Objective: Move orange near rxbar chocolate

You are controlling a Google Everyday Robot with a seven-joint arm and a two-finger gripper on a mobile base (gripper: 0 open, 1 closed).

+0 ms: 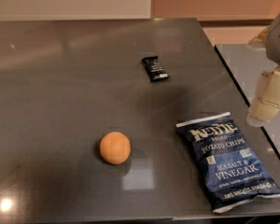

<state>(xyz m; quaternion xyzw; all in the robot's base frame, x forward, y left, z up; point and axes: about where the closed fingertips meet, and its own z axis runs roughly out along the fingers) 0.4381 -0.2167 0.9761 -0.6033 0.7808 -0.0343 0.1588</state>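
Observation:
The orange (115, 148) is a small round fruit lying on the dark grey table (60, 78), left of centre and towards the front. The rxbar chocolate (155, 68) is a small flat black wrapper lying further back, right of centre, well apart from the orange. The gripper (266, 101) shows at the right edge of the view as pale blocky parts, above the table's right side and away from both things. It holds nothing that I can see.
A large dark blue Kettle chips bag (228, 160) lies flat at the front right, between the orange and the gripper. The table's right edge runs just under the gripper. A second grey surface (245, 64) lies beyond it.

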